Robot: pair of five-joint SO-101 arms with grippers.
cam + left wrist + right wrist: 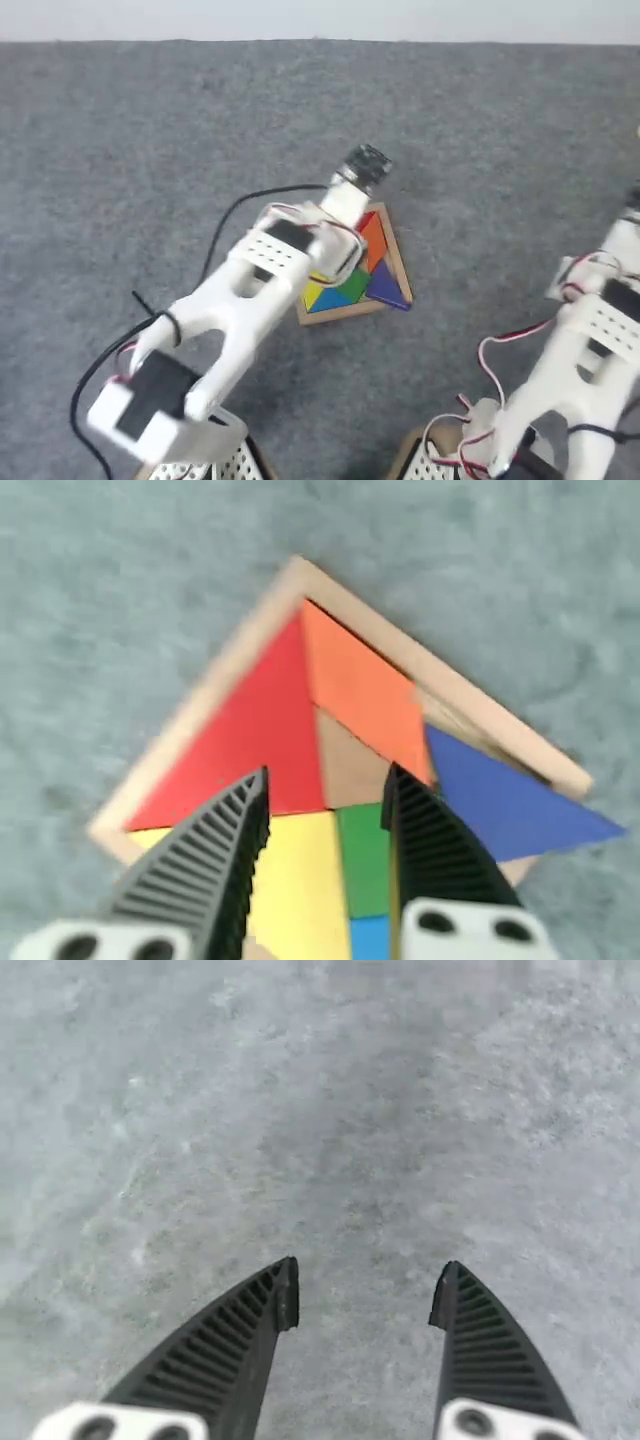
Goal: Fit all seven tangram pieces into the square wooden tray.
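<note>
At the near edge of the bench (pixel 150 130), down at 7 o'clock in the high view, the left arm (pixel 240 300) stretches toward the middle. At 4 o'clock the right arm (pixel 585 355) stands well apart from the action. The right jaws are spread wide and hold nothing, with just bare grey bench beneath them.

Now to the centre: there's the tray (pixel 345 311), turned corner-on like a diamond. The left jaws hang right over it, parted and gripping nothing, one tip above the red triangle (pixel 250 730), the other by the edge of the orange parallelogram (pixel 360 685).

Most of the work looks done, folks! Red and orange lie flat side by side, and nearer the arm sit a yellow piece (pixel 300 880), a green piece (pixel 365 860) and a small blue piece (pixel 370 942).

But look at the blue triangle (pixel 500 800). At the tray's 4 o'clock corner it rides across the rim with its tip out over the bench, so I'd say it isn't seated. Between red, orange and green there's a brown patch (pixel 350 765), and I cannot tell whether that's a seventh piece or bare tray floor.

My read: five pieces in, the blue one left to nudge home, perhaps one gap to fill. Beyond the tray, plain grey bench runs to the far edge.
</note>
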